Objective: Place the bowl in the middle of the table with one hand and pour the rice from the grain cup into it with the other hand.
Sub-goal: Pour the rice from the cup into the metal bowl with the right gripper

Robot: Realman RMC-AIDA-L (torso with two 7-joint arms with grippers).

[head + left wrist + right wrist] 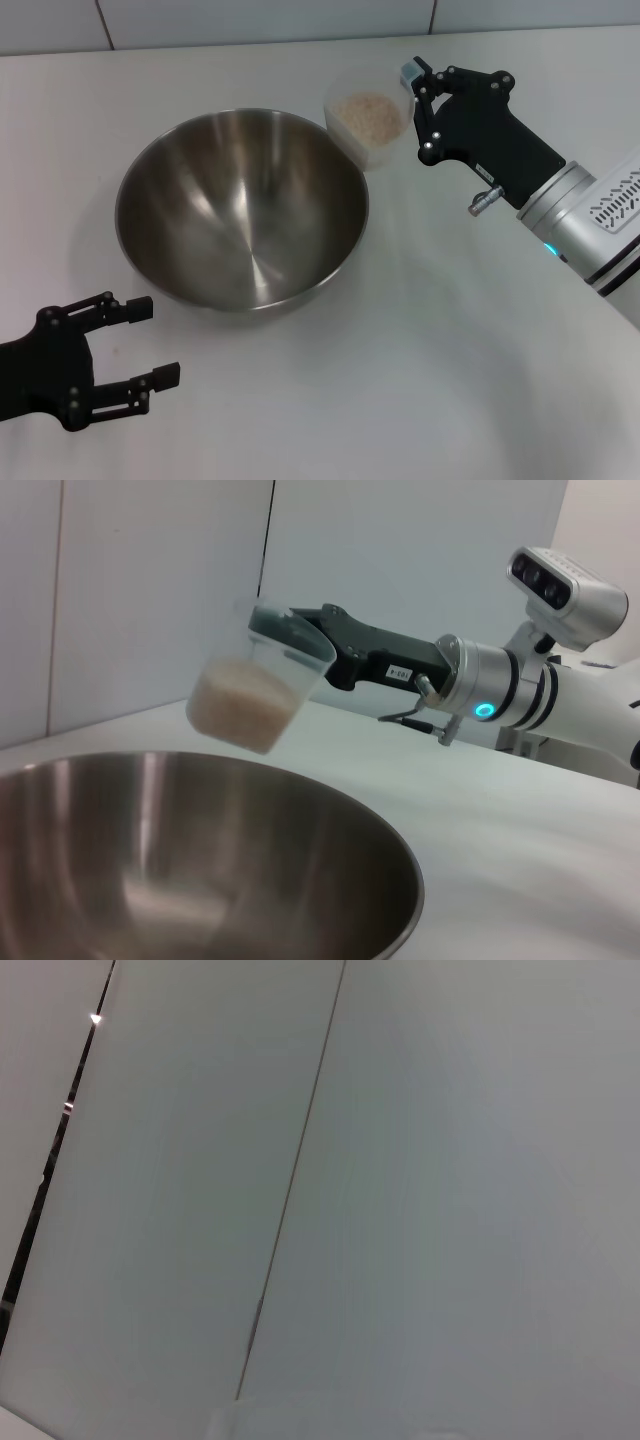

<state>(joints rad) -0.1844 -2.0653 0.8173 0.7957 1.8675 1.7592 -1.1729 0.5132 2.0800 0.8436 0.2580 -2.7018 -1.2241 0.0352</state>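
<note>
Right tool (412,88): I gripped the grain cup (368,118), tilted, upper centre-right.
Rice (367,112): inside the cup.
Bowl (242,208): mid-bench, lower left of the cup's mouth.
Left tool (140,345): released, lower left.

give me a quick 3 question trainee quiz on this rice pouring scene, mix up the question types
1. True or false: the large round stainless-steel bowl already has rice in it.
2. Which gripper holds the small clear plastic grain cup? A) left B) right
3. Fill in: the black left gripper sits near the bowl with its fingers ____.

Key: 1 false, the pale rice is in the tilted cup held above the bowl's rim. 2 B, the black right gripper. 3 open, holding nothing.
</note>
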